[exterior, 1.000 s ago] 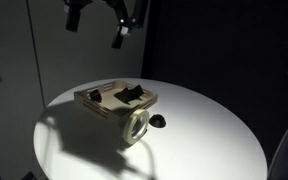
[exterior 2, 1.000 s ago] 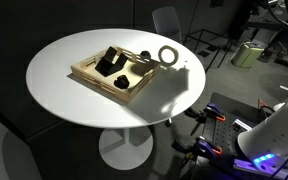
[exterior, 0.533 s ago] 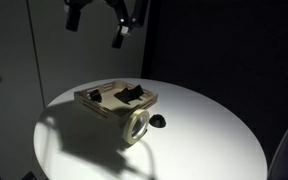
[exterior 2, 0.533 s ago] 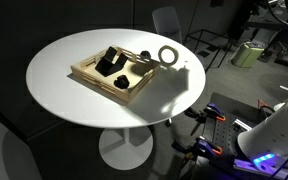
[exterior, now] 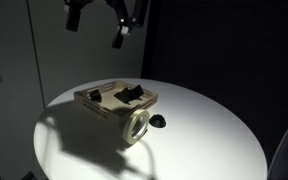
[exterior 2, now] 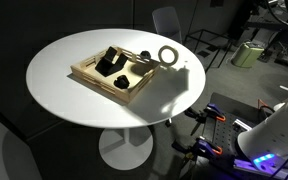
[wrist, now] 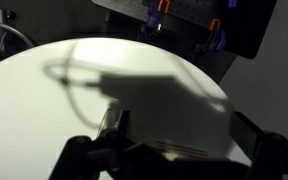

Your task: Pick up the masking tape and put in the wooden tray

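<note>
We see the masking tape (exterior: 137,127) (exterior 2: 169,56) outside the wooden tray (exterior: 102,106) (exterior 2: 96,78), standing on its edge on the round white table (exterior: 204,140) (exterior 2: 64,105). In both exterior views it leans against the outer wall of the tray near one corner, with its round hole turned outward. Nothing grips it. A small black rounded object (exterior: 158,121) lies on the tabletop just beside the roll, apart from the tray. Inside the tray we make out dark items (exterior: 129,95) (exterior 2: 109,62), but we cannot tell what they are.

The gripper (wrist: 174,165) is spread wide. In the wrist view its two dark fingers (wrist: 82,160) frame the bottom corners of the picture, with a broad gap between them. Nothing sits in that gap and the fingers touch nothing. Below them we look down on the lit tabletop, a long shadow across it and a pale wooden edge near the bottom; we can pick out only part of the tape in this view, a pale curved sliver beside the left finger.

The arm (exterior: 124,15) hangs high above the table in an exterior view, at the top edge of the picture and well clear of tray and tape. It is dark against a dark background, so we cannot read its joints.
</note>
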Robot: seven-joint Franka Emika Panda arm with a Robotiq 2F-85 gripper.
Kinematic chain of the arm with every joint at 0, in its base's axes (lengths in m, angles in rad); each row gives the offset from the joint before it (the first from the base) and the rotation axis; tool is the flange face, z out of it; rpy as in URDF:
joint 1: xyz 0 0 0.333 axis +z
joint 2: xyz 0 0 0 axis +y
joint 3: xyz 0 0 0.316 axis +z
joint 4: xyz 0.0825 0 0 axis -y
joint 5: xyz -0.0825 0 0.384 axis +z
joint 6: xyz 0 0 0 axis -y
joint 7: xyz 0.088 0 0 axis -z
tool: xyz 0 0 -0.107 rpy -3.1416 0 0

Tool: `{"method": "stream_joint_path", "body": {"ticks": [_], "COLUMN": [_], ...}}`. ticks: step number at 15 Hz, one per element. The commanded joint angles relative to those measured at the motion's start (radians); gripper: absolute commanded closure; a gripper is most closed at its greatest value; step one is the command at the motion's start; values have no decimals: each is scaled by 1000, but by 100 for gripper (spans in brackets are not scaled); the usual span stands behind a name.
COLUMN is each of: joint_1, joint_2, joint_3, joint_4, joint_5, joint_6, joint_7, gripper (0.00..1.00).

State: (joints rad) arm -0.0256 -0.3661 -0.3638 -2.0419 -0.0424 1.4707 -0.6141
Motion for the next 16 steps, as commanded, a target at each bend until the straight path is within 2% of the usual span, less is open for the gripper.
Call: {"method": "stream_joint_path", "body": {"ticks": [1,8,16], "joint_1": [-34,-39,-71], "joint_2": [6,53,200], "joint_3": [28,40,69], "joint_4": [2,16,21], "joint_5": [9,13,32], "joint_6": [-1,41,321], "joint_7": [-10,-10,56], "gripper": [0,0,0]}}
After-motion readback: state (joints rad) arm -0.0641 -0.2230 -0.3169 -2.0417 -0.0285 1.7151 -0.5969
